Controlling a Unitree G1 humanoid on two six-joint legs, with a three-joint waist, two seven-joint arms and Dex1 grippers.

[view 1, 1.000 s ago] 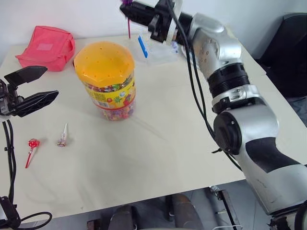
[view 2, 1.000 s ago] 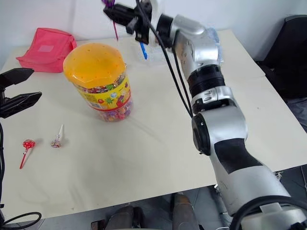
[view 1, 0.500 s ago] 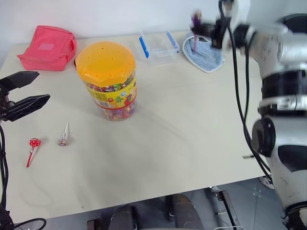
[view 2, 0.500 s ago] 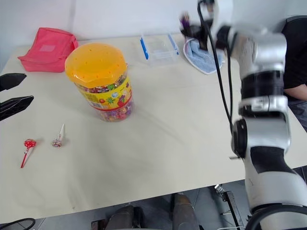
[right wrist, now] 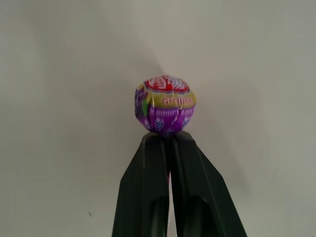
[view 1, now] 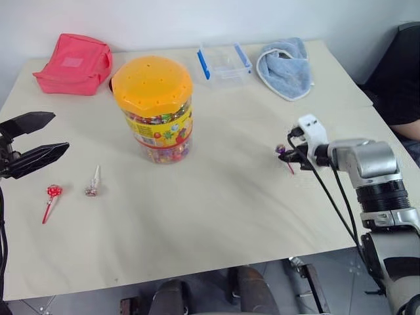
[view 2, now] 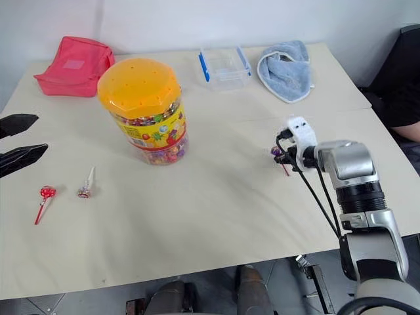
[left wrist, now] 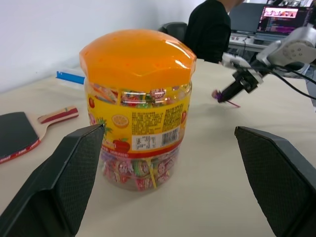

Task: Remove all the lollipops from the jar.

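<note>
— Three lollipops, where does each one sit?
— Two lie flat on the counter, just in front of the left claw: the red lollipop nearest it, the pink-purple lollipop a little further toward the jar, the two near each other but apart. The purple lollipop is in the right claw, its head just past the fingertips.

— How do the claws stand?
— The left claw is released, its two black fingers spread wide with nothing between them. The right claw is clenched on the purple lollipop, gripping the stick right under the wrapped head, low over the counter; I cannot tell whether the stick touches the surface.

— And the jar?
— It stands upright with the orange lid on, between the two claws, nearer the left one and well apart from the right. In the left wrist view it stands straight ahead between the spread fingers.

— Anything else near the claws?
— Beyond the right claw, at the far edge, lie a blue towel and a clear box with blue clips. A red pouch sits beyond the left claw.
</note>
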